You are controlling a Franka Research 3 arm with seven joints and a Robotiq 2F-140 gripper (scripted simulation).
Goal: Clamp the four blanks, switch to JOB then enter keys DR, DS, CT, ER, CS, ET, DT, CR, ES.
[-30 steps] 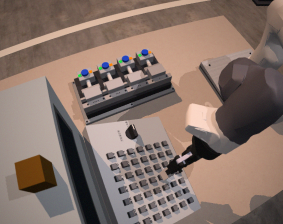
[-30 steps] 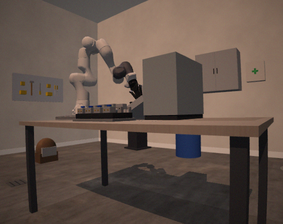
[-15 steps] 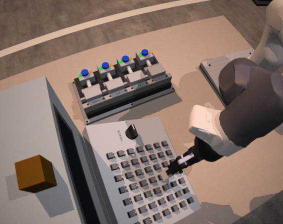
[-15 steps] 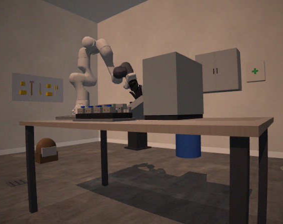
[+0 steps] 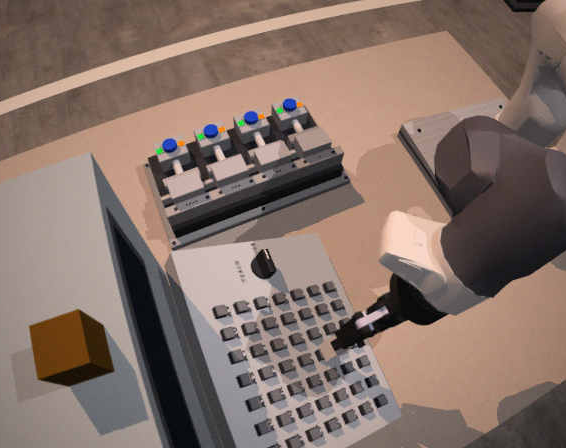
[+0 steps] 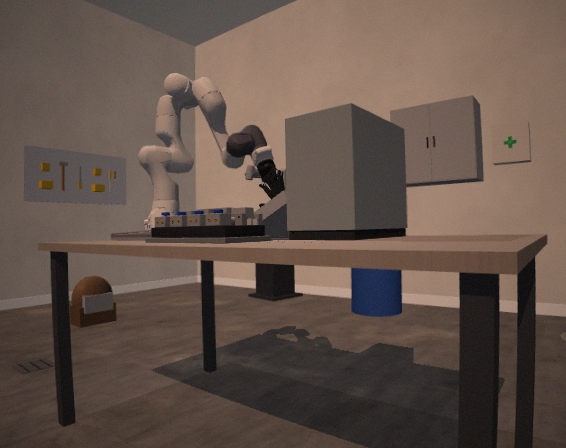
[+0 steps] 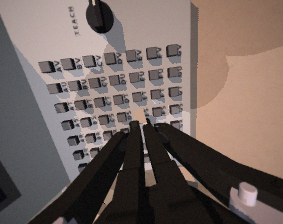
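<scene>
My gripper [image 5: 335, 345] [image 7: 139, 116] is shut, with a small pale tip at its fingertips. The tip covers the fifth key of the fourth row on the key panel [image 5: 210, 270] [image 7: 37, 30]; whether it touches the key cannot be told. No key looks lit. The selector [image 5: 263, 264] [image 7: 99, 16] points away from TEACH, toward the JOB side. Four grey blanks [image 5: 184, 185] [image 5: 229, 169] [image 5: 272, 154] [image 5: 312, 140] lie in the vise stations. All four blue valves [image 5: 169, 145] [image 5: 210, 130] [image 5: 251, 117] [image 5: 289, 104] have amber and green lenses lit. The amber lamp [image 5: 62, 347] looks dull, not glowing.
The tall grey cabinet [image 5: 40, 225] [image 6: 320, 175] stands beside the key panel. The vise base [image 5: 220, 231] lies behind the panel's selector end. The arm's base plate [image 5: 410, 131] is at the right. In the exterior view the cabinet partly hides the gripper.
</scene>
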